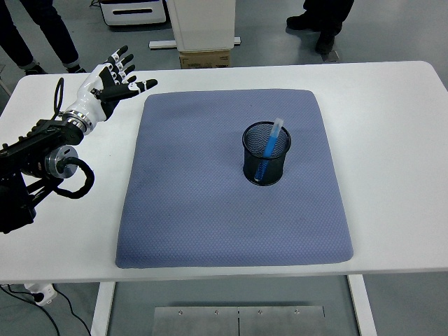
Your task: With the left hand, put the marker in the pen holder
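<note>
1. Left hand (110, 78) is over the far-left part of the white counter (392, 126), just off the left edge of the mat, well apart from the pen holder.
2. Its fingers (120, 57) are spread and extended, pointing up and away; nothing is held in them.
3. Left arm (42, 150) comes in from the left edge, black with a cable loop hanging under the forearm, white shell at the wrist.
4. Marker (269, 143): blue body, pale cap end. It stands inside the pen holder, leaning toward the upper right, with the cap end poking out above the rim.
5. Pen holder (266, 162): black mesh cup, upright, on the mat, right of its centre and in its far half.
6. Mat (231, 210): blue-grey, roughly square with rounded corners, lying flat in the middle of the counter. Only the pen holder sits on it.
7. Beyond the far edge of the counter: a cardboard box (205, 58) on the floor under a white cabinet (203, 21).
8. People's legs and shoes show at the top left (38, 35) and top right (325, 24), standing on the floor away from the counter.
</note>
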Controlling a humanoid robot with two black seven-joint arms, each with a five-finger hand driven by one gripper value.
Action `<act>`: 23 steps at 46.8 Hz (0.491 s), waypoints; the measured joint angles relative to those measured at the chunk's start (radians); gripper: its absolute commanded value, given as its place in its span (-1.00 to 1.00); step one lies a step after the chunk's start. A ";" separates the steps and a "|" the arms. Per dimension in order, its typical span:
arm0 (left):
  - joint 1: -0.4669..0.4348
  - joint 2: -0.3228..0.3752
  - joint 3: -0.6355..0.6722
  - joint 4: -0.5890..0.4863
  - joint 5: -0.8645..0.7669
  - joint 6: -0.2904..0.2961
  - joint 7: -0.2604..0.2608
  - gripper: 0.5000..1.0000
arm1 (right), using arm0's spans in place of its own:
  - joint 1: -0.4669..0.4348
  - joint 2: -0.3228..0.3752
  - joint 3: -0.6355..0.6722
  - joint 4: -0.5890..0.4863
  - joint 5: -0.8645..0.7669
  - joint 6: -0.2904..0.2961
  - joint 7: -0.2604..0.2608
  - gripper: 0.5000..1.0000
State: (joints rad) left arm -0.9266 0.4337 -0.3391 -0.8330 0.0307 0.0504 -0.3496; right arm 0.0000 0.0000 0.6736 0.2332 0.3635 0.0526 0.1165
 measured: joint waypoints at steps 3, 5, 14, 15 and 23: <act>0.024 0.011 -0.027 0.000 0.000 0.000 0.000 1.00 | 0.000 0.000 0.000 0.000 0.000 0.000 0.000 1.00; 0.042 0.014 -0.043 0.000 0.001 0.000 0.000 1.00 | 0.000 0.000 0.000 0.000 0.000 0.000 0.000 1.00; 0.100 0.016 -0.104 0.000 -0.009 0.000 0.000 1.00 | 0.000 0.000 0.000 0.000 0.000 0.000 0.000 1.00; 0.107 0.016 -0.109 0.000 -0.012 0.000 0.000 1.00 | 0.000 0.000 0.000 0.000 0.000 0.000 0.000 1.00; 0.167 0.023 -0.142 0.000 -0.032 0.000 0.000 1.00 | 0.000 0.000 0.000 0.000 0.000 0.000 0.000 1.00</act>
State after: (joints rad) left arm -0.7601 0.4562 -0.4806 -0.8329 -0.0010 0.0507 -0.3496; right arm -0.0001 0.0001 0.6736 0.2333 0.3636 0.0526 0.1161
